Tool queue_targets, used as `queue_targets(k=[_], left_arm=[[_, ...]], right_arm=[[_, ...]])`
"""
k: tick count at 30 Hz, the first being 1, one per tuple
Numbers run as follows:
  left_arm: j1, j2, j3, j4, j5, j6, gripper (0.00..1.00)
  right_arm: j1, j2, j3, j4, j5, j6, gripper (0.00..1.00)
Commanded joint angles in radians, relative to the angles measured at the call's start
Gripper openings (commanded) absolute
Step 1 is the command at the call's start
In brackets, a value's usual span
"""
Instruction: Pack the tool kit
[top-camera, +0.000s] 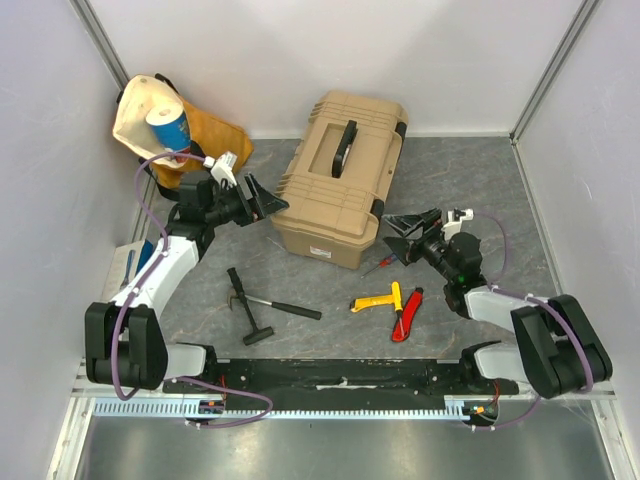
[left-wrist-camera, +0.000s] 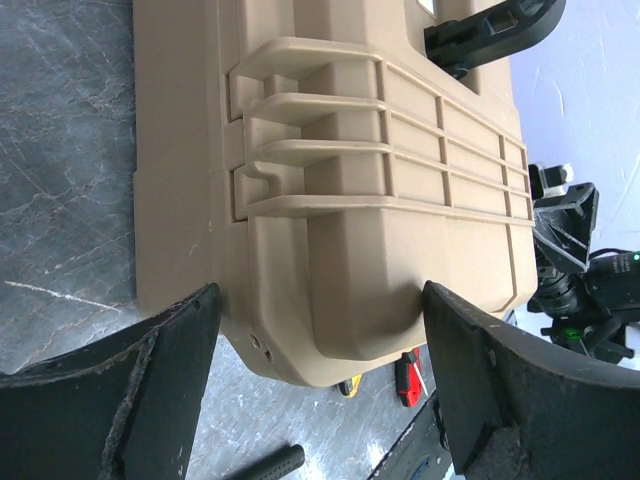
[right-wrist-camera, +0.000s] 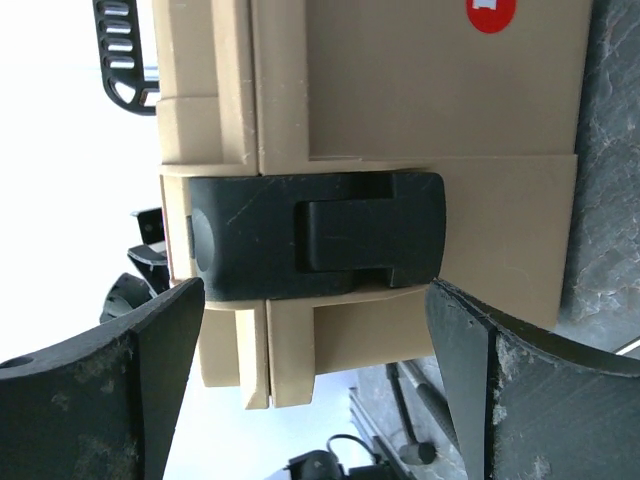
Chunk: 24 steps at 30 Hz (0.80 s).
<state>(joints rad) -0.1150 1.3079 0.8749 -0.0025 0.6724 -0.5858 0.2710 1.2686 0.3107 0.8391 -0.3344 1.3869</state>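
Five loose tools lie on the grey table outside the shut box, so by my reading the packing has hardly begun.

At the far left, against the wall, slumps a yellow-and-cream cloth bag (top-camera: 205, 140) with a blue-and-white cylinder (top-camera: 168, 125) poking from its mouth. It is well apart from the work and in nobody's way.

Next comes the left gripper (top-camera: 268, 205), its black fingers spread wide and holding nothing, just off the left end of the large tan plastic toolbox (top-camera: 340, 175). In the left wrist view that ribbed end fills the space beyond the open fingers.

Near the front of the table lies the black hammer (top-camera: 290, 308), crossed by a second black long-handled tool (top-camera: 248, 310).

The toolbox stands mid-table towards the back, lid down, with its black carrying handle (top-camera: 343, 148) flat on top.

By its near right corner lies a thin red-handled screwdriver (top-camera: 378, 265). In front of that are the yellow-handled tool (top-camera: 375, 300) and the red knife (top-camera: 408, 315), side by side.

The right gripper (top-camera: 392, 238) hangs at the box's right end, fingers parted and empty. They frame the black plastic latch (right-wrist-camera: 315, 235), which sits clipped shut.

Left to do, I judge: release the latches, raise the lid, load every tool, then close up. The fastened lid is the obstacle.
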Motion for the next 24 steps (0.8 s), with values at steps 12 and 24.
queue_targets(k=[12,24], left_arm=[[-0.022,-0.021,0.033,-0.068,-0.108,-0.154,0.86],[-0.022,0.028,0.139,-0.149,-0.212,-0.085,0.86]], right_arm=[[-0.001,0.359,-0.119,0.768,0.098,0.423,0.98],[0.031,0.479,-0.047,0.919,0.163,0.481,0.98]])
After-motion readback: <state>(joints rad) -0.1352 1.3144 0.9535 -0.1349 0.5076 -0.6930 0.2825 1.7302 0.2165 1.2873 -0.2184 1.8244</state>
